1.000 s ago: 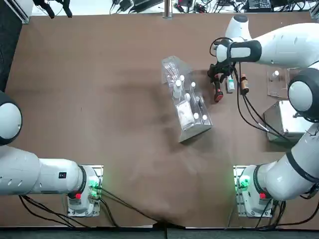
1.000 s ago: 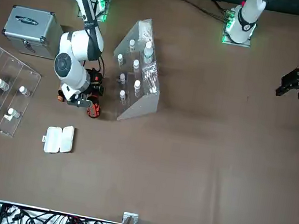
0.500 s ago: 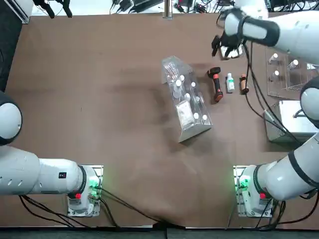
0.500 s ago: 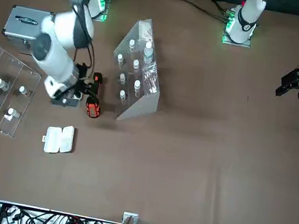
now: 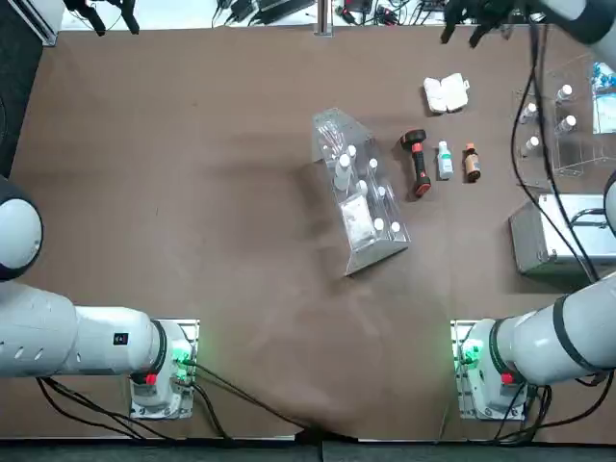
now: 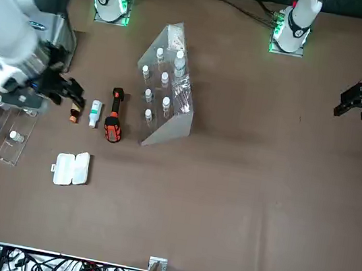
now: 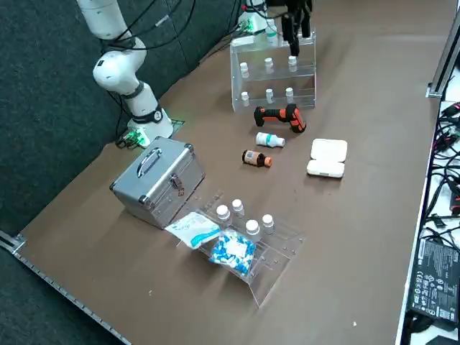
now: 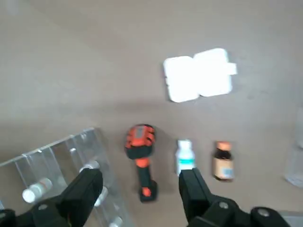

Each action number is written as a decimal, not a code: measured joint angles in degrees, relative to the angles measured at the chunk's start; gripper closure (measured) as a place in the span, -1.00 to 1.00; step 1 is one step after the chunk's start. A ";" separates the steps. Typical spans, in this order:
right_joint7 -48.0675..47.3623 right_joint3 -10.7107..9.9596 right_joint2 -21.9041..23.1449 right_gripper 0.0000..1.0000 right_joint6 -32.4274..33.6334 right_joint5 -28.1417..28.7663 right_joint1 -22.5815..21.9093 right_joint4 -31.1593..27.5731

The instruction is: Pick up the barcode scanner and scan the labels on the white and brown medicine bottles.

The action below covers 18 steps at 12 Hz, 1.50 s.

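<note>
The barcode scanner (image 5: 418,164) (image 6: 113,122) (image 7: 280,116) lies flat on the brown table, black with red-orange ends. Beside it lie the white bottle (image 5: 445,160) (image 7: 270,139) and then the brown bottle (image 5: 471,162) (image 7: 256,158), both on their sides. My right gripper (image 5: 462,37) (image 6: 68,93) hangs high above the table, toward its far edge, open and holding nothing. In the wrist view, the scanner (image 8: 140,161), white bottle (image 8: 185,157) and brown bottle (image 8: 222,161) show far below the open gripper (image 8: 139,189). In the front view the gripper partly covers the brown bottle (image 6: 73,115).
A clear sloped rack of white-capped vials (image 5: 361,192) stands just left of the scanner. A white hinged case (image 5: 446,93) lies beyond the bottles. A clear tray with vials and packets (image 5: 563,115) and a metal case (image 5: 558,236) occupy the right edge.
My right gripper has risen from just over the scanner and moved away toward the far edge. The scanner and both bottles lie where they were.
</note>
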<state>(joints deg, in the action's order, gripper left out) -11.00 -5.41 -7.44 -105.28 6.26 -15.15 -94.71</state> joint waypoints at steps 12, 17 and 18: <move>4.63 -2.66 7.14 -1.00 17.73 -6.93 5.91 5.78; 5.52 0.57 12.55 -1.00 17.82 -7.09 8.78 -0.34; 5.52 0.67 12.72 -1.00 17.82 -7.09 8.80 -0.36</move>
<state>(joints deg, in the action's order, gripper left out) -5.48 -4.74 5.28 -87.47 -0.82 -6.35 -95.07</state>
